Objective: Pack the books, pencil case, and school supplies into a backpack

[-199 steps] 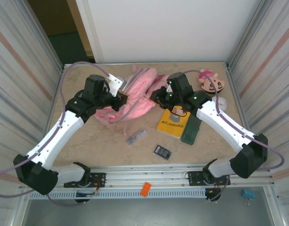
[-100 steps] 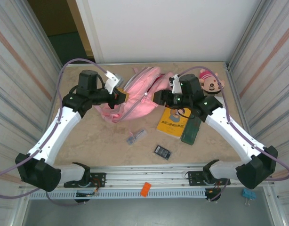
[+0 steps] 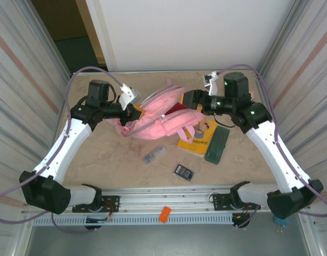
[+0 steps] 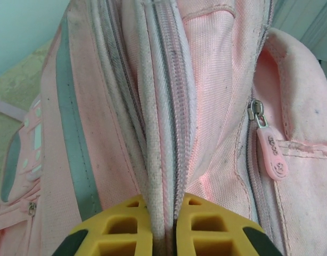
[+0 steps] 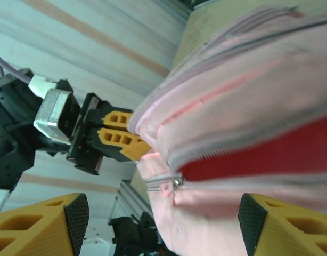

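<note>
The pink backpack (image 3: pixel 162 116) lies stretched across the middle of the table, its zip parted on red lining (image 5: pixel 270 152). My left gripper (image 3: pixel 136 111) is shut on the backpack's piped zip edge (image 4: pixel 161 160), the yellow fingers (image 4: pixel 126 226) clamping it. My right gripper (image 3: pixel 191 98) stands open at the backpack's right end, its pads (image 5: pixel 75 216) wide apart either side of the fabric. The yellow book (image 3: pixel 199 140) lies partly under the backpack. The green pencil case (image 3: pixel 217 144) sits right of it. A silvery-blue item (image 3: pixel 154 154) and a dark calculator (image 3: pixel 183 172) lie nearer the front.
Striped curtains close in the table on the left and right, with a white panel behind. A rail (image 3: pixel 169 200) runs along the near edge, with an orange piece (image 3: pixel 164 214) below it. Bare tabletop (image 3: pixel 110 165) shows at the front left.
My right gripper has opened and drawn back to the right. The backpack has been pulled out longer toward the right, over the book's corner. The left gripper keeps its hold and stays in place.
</note>
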`<move>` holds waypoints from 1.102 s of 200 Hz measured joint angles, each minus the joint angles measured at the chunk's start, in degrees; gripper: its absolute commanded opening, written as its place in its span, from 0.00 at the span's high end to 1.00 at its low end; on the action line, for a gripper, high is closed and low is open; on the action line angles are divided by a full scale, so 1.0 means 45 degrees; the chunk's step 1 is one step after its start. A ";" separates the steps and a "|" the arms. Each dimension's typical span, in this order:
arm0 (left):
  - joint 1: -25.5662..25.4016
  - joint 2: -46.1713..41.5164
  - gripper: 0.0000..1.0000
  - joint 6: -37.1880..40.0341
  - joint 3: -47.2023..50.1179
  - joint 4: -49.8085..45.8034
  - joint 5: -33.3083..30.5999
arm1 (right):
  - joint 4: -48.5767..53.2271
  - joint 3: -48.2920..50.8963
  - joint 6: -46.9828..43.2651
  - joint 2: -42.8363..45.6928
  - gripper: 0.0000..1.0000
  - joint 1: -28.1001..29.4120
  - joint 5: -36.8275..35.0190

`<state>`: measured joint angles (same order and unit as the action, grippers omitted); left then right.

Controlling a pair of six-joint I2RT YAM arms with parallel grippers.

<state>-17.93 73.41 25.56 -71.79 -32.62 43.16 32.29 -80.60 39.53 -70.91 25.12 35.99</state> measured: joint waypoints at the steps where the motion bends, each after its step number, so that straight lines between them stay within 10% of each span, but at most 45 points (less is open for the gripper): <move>1: 0.0000 0.0000 1.00 0.0010 0.0000 -0.0005 0.0019 | -0.0010 -0.0039 0.0005 -0.0078 0.25 0.0044 0.0029; 43: 0.0000 0.0000 1.00 0.0554 0.0000 -0.0131 0.0389 | -0.0214 -0.0418 0.0151 -0.2166 0.31 0.0816 0.0379; 73: -0.0005 0.0000 1.00 0.0695 0.0000 -0.0146 0.0291 | -0.1535 -0.0112 0.0777 -0.2390 0.80 0.1200 0.0316; 94: -0.0015 -0.0029 0.71 0.0641 0.0000 -0.0121 -0.0199 | -0.2589 0.0272 0.1316 -0.2254 1.00 0.1506 -0.0466; 133: -0.0039 -0.0772 0.49 -0.2142 -0.0777 -0.0228 -0.1520 | -0.4566 0.2050 0.2676 -0.1729 1.00 0.1919 -0.2419; 220: -0.2327 -0.4061 0.39 -0.9928 0.0661 -0.1603 -0.2807 | -0.6353 0.2093 0.3128 -0.2239 1.00 0.3138 -0.3366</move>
<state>-28.40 55.13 -19.11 -68.82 -39.83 30.52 3.70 -71.18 53.60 -80.99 39.24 20.84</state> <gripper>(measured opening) 0.598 0.077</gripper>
